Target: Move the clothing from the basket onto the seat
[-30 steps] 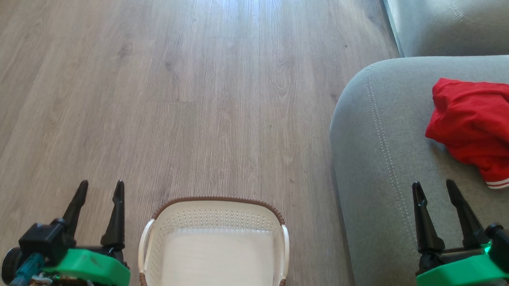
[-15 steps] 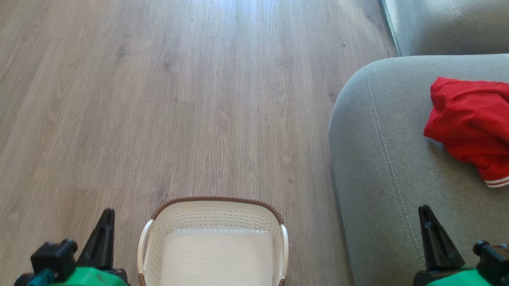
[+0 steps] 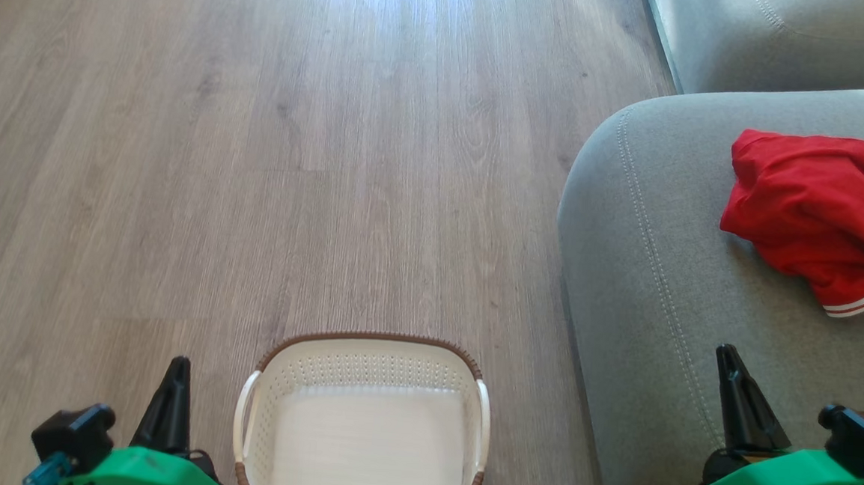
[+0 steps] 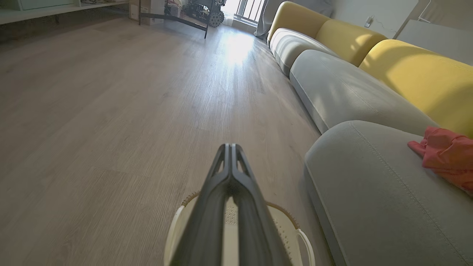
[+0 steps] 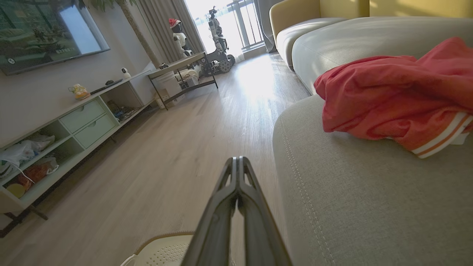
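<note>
Resting low at the lower left of the head view, the left gripper (image 3: 178, 366) points up-frame. It sits just left of the basket (image 3: 370, 338), over the wood floor (image 3: 258, 149). In the left wrist view its two dark fingers (image 4: 207, 214) lie pressed together, tips meeting, nothing between them.

The right gripper (image 3: 729, 354) sits low at the lower right, over the near part of the seat (image 3: 646, 300), also pointing up-frame. In the right wrist view its fingers (image 5: 214, 221) are likewise pressed tip to tip, holding nothing.

The clothing (image 3: 809, 213) lies in a crumpled heap on the seat, toward the right edge of the head view. Its white-striped trim is at the near corner, up-frame and right of the right gripper, not touching it. The basket stands on the floor beside the seat, its pale bottom in plain sight.

Against one second ago: both grippers then stood higher in the head view with their fingers spread apart. Half a second ago they were already drawn low and closed. Since then the left gripper's body has slid a little further left, and the right has barely shifted. Clothing, basket and seat are unchanged.
</note>
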Available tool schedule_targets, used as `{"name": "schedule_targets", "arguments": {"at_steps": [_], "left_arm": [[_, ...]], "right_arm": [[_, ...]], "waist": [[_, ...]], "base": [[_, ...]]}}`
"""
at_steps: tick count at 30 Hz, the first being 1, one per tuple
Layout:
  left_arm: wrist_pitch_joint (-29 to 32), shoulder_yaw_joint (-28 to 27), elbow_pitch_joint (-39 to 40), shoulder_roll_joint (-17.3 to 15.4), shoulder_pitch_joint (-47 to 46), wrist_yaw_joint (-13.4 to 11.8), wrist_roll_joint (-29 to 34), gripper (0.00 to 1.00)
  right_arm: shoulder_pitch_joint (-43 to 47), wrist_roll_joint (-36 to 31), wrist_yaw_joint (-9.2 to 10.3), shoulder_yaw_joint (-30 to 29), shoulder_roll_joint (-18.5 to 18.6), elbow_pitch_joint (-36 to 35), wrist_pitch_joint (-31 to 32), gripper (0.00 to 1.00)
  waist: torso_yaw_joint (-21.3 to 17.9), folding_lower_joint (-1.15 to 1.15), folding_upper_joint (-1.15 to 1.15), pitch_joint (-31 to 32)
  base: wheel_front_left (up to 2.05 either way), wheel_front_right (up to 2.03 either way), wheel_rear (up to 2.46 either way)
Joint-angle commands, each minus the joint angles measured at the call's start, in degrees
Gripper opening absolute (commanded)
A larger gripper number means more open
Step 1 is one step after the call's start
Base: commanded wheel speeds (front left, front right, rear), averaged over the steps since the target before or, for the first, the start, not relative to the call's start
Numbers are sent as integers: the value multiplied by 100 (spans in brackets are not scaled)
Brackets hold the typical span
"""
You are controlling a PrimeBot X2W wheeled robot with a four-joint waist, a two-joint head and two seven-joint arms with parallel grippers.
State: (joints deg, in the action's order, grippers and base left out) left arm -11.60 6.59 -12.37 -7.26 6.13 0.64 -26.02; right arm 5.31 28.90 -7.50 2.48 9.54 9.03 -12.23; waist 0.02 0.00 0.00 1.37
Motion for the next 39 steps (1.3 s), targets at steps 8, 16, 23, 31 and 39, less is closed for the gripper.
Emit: {"name": "schedule_targets", "arguments": {"at_steps": [8, 16, 23, 31, 39], "left_arm": [[155, -207, 147, 0, -368, 85, -560, 0], [286, -294, 122, 35, -437, 133, -1043, 0], [401, -371, 100, 66, -497, 175, -1465, 0], [533, -459, 75, 100, -566, 222, -1945, 0], [665, -548, 50, 135, -635, 270, -2427, 0]], "right_arm": [[-311, 554, 0, -87, 10, -111, 146, 0], [-377, 1029, 0, -133, -31, -63, 269, 0], [-434, 1443, 0, -176, -68, -21, 378, 0], [-499, 1912, 0, -228, -113, 27, 505, 0], [-565, 2381, 0, -282, -159, 75, 633, 0]], "waist": [[0, 0, 0, -12], [0, 0, 0, -23], [0, 0, 0, -33], [0, 0, 0, -44], [0, 0, 0, -56]], "base": [[0, 0, 0], [0, 0, 0], [0, 0, 0], [0, 0, 0], [0, 0, 0]]}}
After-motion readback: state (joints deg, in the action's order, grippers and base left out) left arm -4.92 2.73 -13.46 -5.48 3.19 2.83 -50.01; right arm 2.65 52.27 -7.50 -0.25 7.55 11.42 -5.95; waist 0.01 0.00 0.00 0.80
